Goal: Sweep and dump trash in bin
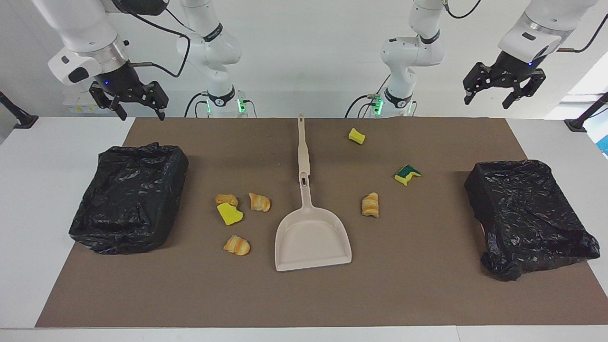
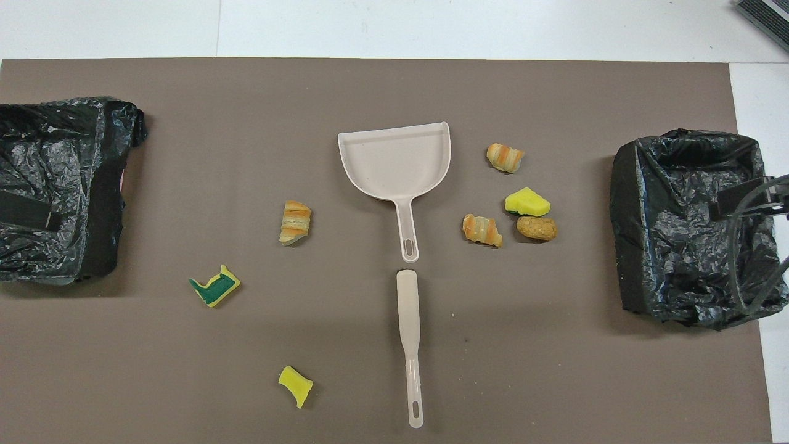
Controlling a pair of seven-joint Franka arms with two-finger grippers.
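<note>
Several scraps of trash lie on the brown mat around the beige dustpan. A yellow sponge bit, a green-backed one and a striped pastry piece lie toward the left arm's end. A cluster lies toward the right arm's end. The beige brush lies nearer to the robots, in line with the dustpan's handle. Both grippers hang open and empty, high over the two bins: right gripper, left gripper.
Two bins lined with black bags stand on the mat, one at the right arm's end, one at the left arm's end. White table surrounds the mat.
</note>
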